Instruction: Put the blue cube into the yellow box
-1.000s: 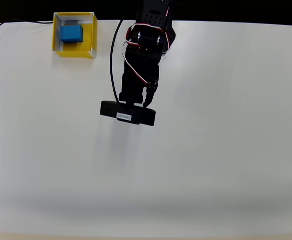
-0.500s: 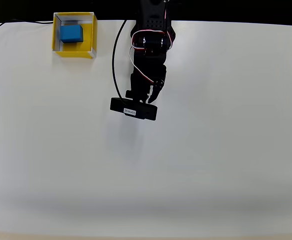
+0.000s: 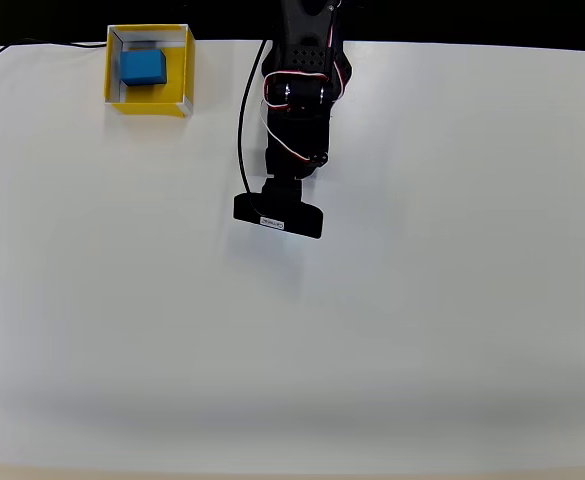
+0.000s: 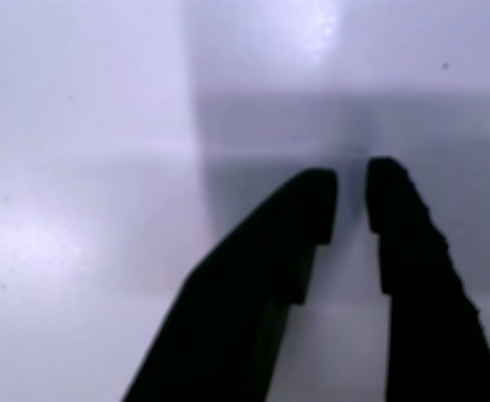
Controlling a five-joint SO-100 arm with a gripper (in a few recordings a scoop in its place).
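Up at the far-left corner of the table in the overhead view sits the blue cube inside the yellow box, touching its back wall, so placing looks done and only parking the arm away from the box seems left. Down in the wrist view, gripper with nothing between the fingers, tips nearly together with a slim gap, above bare table.
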